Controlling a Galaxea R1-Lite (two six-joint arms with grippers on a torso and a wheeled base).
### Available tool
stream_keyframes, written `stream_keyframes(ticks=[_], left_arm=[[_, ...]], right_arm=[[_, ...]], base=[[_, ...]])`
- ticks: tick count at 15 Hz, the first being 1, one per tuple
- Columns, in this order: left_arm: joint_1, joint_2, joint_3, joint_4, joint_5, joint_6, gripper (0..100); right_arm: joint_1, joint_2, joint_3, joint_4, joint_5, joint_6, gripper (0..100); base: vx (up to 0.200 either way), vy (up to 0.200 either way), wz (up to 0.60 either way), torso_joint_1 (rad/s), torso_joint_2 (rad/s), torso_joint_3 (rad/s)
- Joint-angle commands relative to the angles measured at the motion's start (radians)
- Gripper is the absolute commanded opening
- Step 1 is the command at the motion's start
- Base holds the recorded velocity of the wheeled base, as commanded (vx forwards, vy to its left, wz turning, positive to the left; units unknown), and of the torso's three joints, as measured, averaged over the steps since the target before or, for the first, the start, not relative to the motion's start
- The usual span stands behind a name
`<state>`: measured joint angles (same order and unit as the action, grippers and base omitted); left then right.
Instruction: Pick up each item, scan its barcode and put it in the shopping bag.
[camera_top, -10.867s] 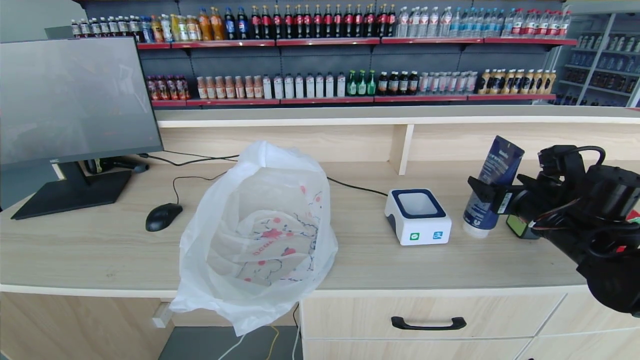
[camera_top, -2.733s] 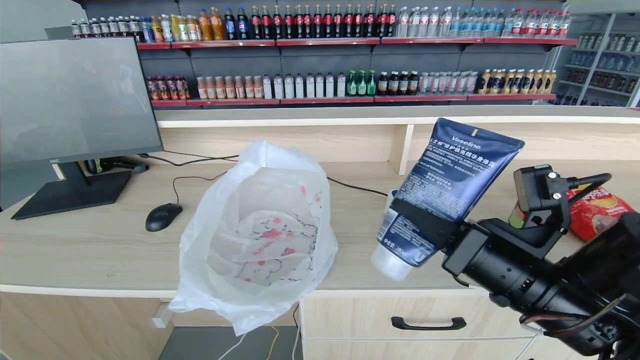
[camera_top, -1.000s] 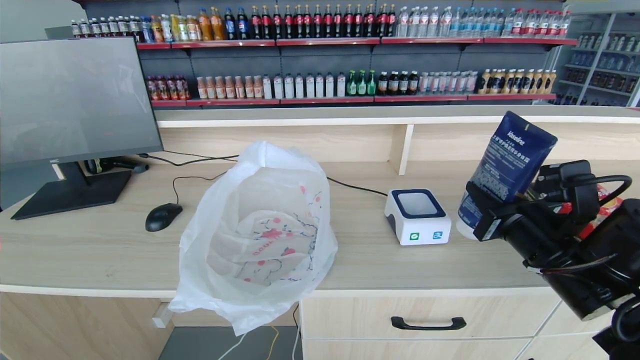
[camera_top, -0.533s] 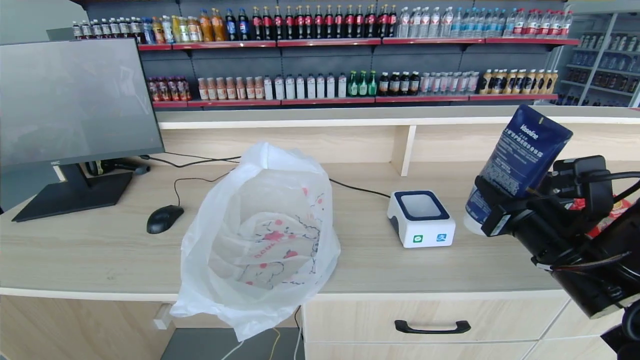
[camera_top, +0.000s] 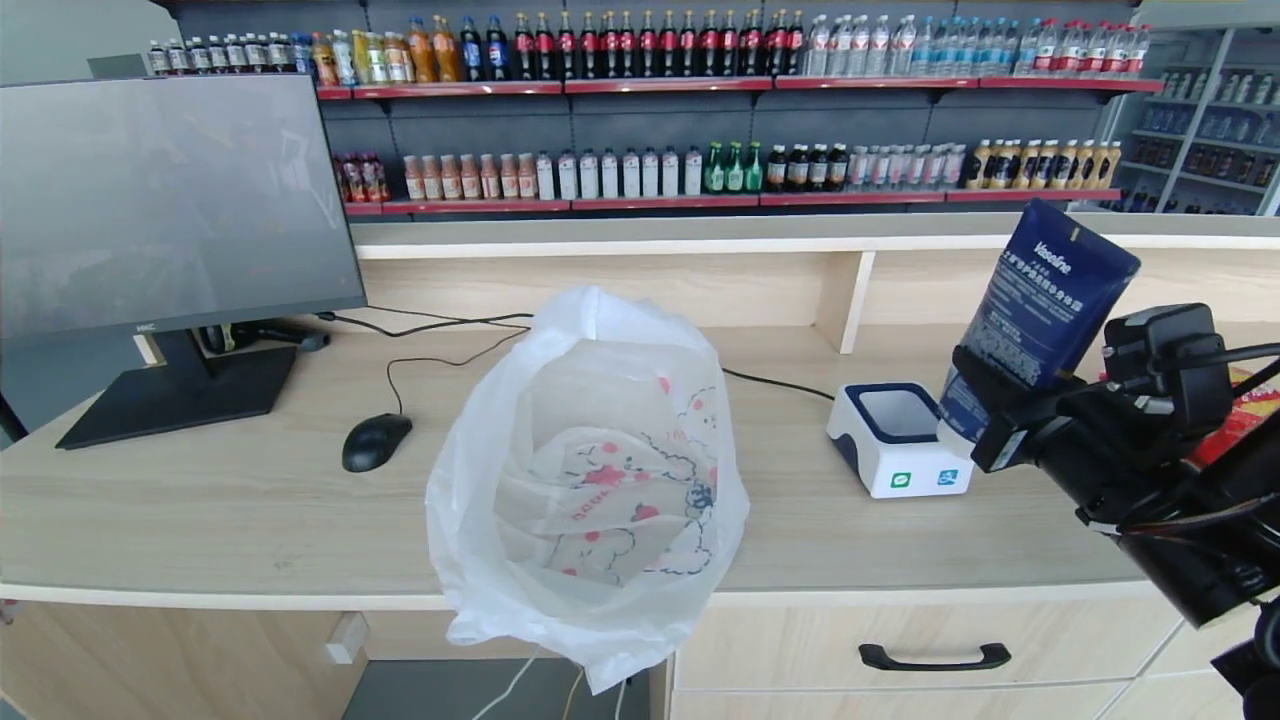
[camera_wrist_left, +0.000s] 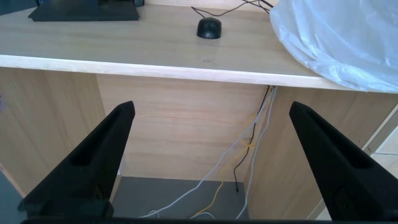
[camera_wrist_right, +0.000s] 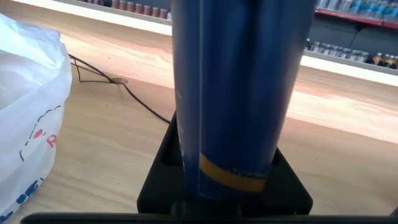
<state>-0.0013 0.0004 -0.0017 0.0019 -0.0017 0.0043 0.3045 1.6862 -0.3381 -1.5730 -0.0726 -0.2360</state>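
Head view: my right gripper (camera_top: 988, 405) is clamped on the blue tube (camera_top: 1050, 290) low down, just above the cap. The tube is tilted, crimped end up, with its cap end just beside the scanner (camera_top: 895, 440) on its right. I judge the tube light, soft-walled and slick, so I grip near the stiffer shoulder with a modest squeeze. The camera has swung. Measured against the scanner, the tube sits closer than half a second ago. The shopping bag (camera_top: 590, 470) stands open left of the scanner.

Left wrist view: my left gripper (camera_wrist_left: 208, 112) is spread and empty, just off the counter's front edge, well left of the scanner.

Right wrist view: the tube is pinched squarely between both fingers.

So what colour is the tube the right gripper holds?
The tube is dark blue with white print; head view shows it best.
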Motion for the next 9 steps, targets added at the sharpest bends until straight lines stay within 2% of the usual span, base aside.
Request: stream_keyframes(ticks=[1, 3, 5, 6, 8, 9], left_arm=[[0.001, 0.000, 0.000, 0.000, 0.000, 0.000, 100], [0.001, 0.000, 0.000, 0.000, 0.000, 0.000, 100], [0.001, 0.000, 0.000, 0.000, 0.000, 0.000, 100], [0.001, 0.000, 0.000, 0.000, 0.000, 0.000, 100], [0.001, 0.000, 0.000, 0.000, 0.000, 0.000, 100], [0.001, 0.000, 0.000, 0.000, 0.000, 0.000, 100]], right_arm=[[-0.051, -0.022, -0.006, 0.002, 0.054, -0.043, 0], [-0.119, -0.046, -0.015, 0.002, 0.168, -0.171, 0], [-0.117, -0.048, -0.032, 0.002, 0.194, -0.287, 0], [-0.094, -0.046, -0.041, 0.002, 0.195, -0.384, 0], [0.035, -0.025, -0.022, 0.002, 0.165, -0.556, 0], [0.050, -0.017, -0.018, 0.002, 0.157, -0.651, 0]], base=[[0.000, 0.000, 0.00, 0.000, 0.00, 0.000], [0.000, 0.000, 0.00, 0.000, 0.00, 0.000], [0.000, 0.000, 0.00, 0.000, 0.00, 0.000], [0.000, 0.000, 0.00, 0.000, 0.00, 0.000], [0.000, 0.000, 0.00, 0.000, 0.00, 0.000], [0.000, 0.000, 0.00, 0.000, 0.00, 0.000]])
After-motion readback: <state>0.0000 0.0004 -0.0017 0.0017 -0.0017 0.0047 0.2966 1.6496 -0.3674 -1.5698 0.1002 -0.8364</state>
